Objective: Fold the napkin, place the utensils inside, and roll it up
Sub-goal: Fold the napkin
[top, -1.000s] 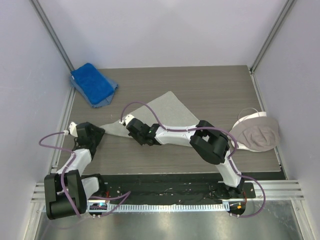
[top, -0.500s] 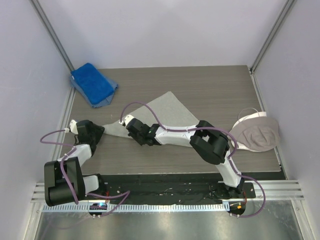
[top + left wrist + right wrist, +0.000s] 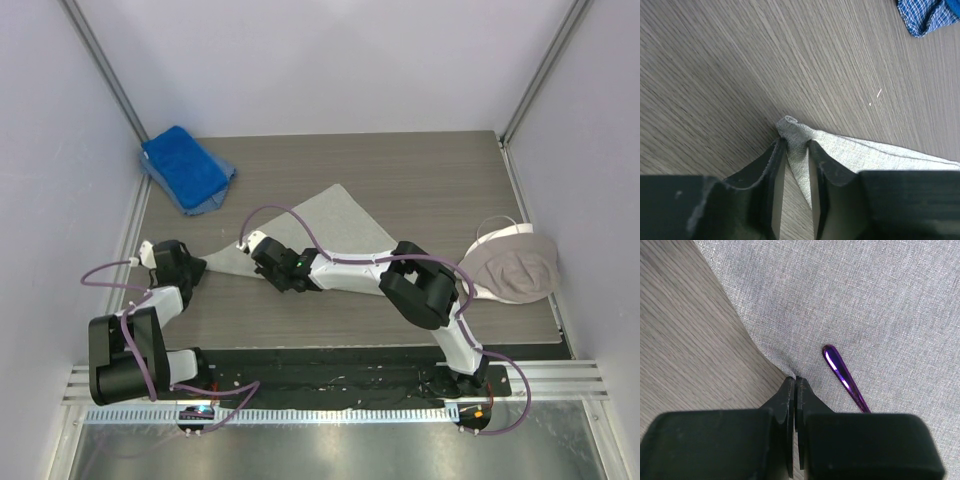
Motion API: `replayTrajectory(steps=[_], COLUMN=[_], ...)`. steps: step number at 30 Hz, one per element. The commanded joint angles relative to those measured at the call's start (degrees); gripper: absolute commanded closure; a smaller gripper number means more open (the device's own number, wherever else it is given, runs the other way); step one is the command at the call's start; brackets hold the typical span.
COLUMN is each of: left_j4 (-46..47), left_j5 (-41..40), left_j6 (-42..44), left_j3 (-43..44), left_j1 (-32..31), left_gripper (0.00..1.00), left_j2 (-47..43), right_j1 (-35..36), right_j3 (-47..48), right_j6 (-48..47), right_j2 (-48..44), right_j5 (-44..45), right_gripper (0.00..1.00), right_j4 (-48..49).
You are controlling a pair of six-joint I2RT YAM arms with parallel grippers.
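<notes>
Closing on the left corner of the napkin [image 3: 320,222], the left hand [image 3: 192,265] sits low at the left side of the worktop [image 3: 420,170]. Seen from above, the hand hides that corner. The left wrist view shows it plainly: the two fingers [image 3: 771,170] stand close together, and the corner of the light grey cloth [image 3: 865,155] is bunched up between them, touching both.

The right hand [image 3: 262,265] reaches across from the right and rests at the napkin's near edge, towards its left end. From above, its state cannot be told. In the right wrist view the hand [image 3: 796,385] has its fingers closed tight, and the edge of the napkin [image 3: 855,295] puckers where it meets the tips, caught between them.

Only the right wrist view shows the utensil [image 3: 842,375]. It is slim, glossy and purple, lying on the napkin just beside the right hand, with its rounded end pointing away from the fingers. In the overhead view the arm covers it.

Only the overhead view shows the whole napkin, spread flat near the middle of the worktop as a rough triangle. A blue towel [image 3: 185,167] lies at the far left corner, and a beige-grey cloth [image 3: 515,268] at the right edge. The left wrist view catches a corner of the towel [image 3: 925,17] and shows its checked weave.
</notes>
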Motion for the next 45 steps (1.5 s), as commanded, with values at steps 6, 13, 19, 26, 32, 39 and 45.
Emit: replayTrajectory(steps=[6, 13, 19, 26, 32, 39, 45], left_j4=[0.0, -0.3, 2.1, 7.9, 9.9, 13.4, 13.9], left_j5=[-1.3, -3.0, -1.2, 5.7, 4.8, 0.9, 1.3], left_j6=[1.2, 2.9, 7.3, 12.3, 17.9, 22.9, 30.3], left_j3=[1.1, 1.4, 1.6, 1.6, 4.2, 10.3, 17.3], left_j1=[0.8, 1.0, 1.2, -5.4, -21.1, -36.3, -48.8], left_gripper=[0.91, 1.0, 1.0, 1.0, 1.0, 1.0, 1.0], left_j2=[0.8, -0.7, -5.8, -8.0, -4.3, 5.2, 15.3], right_j1=[1.2, 1.3, 1.2, -6.2, -16.4, -22.1, -23.5], right_j3=[0.9, 1.1, -1.2, -7.4, -16.9, -25.4, -28.3], right_j6=[0.2, 0.0, 1.2, 6.5, 10.6, 13.7, 15.9], right_j2=[0.6, -3.0, -10.8, -20.1, -27.2, -33.8, -37.5], right_j5=[-3.8, -9.6, -10.6, -8.1, -3.9, -0.7, 1.3], right_gripper=[0.95, 0.53, 0.38, 0.36, 0.36, 0.36, 0.36], right_j4=[-1.3, -1.6, -1.8, -2.1, -1.2, -0.5, 0.0])
